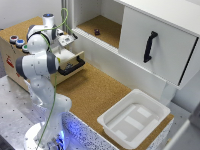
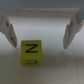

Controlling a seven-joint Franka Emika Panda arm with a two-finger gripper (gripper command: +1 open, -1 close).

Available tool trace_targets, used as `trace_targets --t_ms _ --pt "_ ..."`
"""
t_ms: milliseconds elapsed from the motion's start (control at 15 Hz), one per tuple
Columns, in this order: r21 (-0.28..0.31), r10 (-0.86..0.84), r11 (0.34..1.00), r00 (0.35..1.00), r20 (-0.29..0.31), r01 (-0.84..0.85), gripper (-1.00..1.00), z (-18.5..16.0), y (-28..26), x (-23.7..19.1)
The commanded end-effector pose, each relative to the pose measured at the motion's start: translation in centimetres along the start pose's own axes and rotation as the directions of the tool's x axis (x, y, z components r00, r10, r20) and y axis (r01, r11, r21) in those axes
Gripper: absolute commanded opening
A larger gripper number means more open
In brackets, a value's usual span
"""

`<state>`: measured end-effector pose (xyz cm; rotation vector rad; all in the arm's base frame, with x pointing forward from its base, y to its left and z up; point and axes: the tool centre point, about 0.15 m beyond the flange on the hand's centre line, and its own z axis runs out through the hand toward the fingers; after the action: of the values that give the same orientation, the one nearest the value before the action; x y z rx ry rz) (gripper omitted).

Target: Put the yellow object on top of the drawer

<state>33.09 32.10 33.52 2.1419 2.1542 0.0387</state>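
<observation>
Yellow cube (image 2: pixel 31 52) is what we see first in the wrist view: a small block with a dark letter N on its upper face, resting on a pale surface. Our gripper (image 2: pixel 41 30) hangs above it with its two light-coloured fingers (image 2: pixel 8 29) spread wide and nothing between them, so it is released. The cube sits lower in that picture than the fingertips and nearer to one finger than the other; we cannot tell whether it touches that finger. In the exterior view we cannot make out the cube, since the arm (image 1: pixel 39 62) bends over the place where the gripper works. There the arm reaches over the small wooden drawer (image 1: pixel 70 62), which is pulled out, its black bar handle (image 1: pixel 73 66) facing the cork-covered counter (image 1: pixel 95 92). The cabinet's pale front (image 1: pixel 22 27) carries small round things we cannot identify. A white plastic tub (image 1: pixel 134 117) stands on the counter toward the exterior view's right, well apart from the drawer, and a large white cabinet (image 1: pixel 157 42) with a black handle stands behind it.
</observation>
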Motion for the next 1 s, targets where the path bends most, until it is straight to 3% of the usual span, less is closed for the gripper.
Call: trace_targets --t_ms 0,200,267,667,933 --pt "0.039 -0.03 0.999 0.999 -0.015 0.03 1.0 1.4 2.2 -1.9" --pt "0.056 -0.017 0.998 0.998 -0.059 0.02 1.0 1.6 1.5 -2.8" --pt "0.066 -0.014 0.998 0.998 -0.068 0.019 -1.0 1.8 1.1 -2.9" --pt "0.105 -0.033 0.994 0.997 -0.068 0.04 -1.0 2.8 -1.7 -1.8" --pt "0.071 -0.008 0.997 0.997 -0.082 0.014 -1.0 0.7 -1.8 -0.8"
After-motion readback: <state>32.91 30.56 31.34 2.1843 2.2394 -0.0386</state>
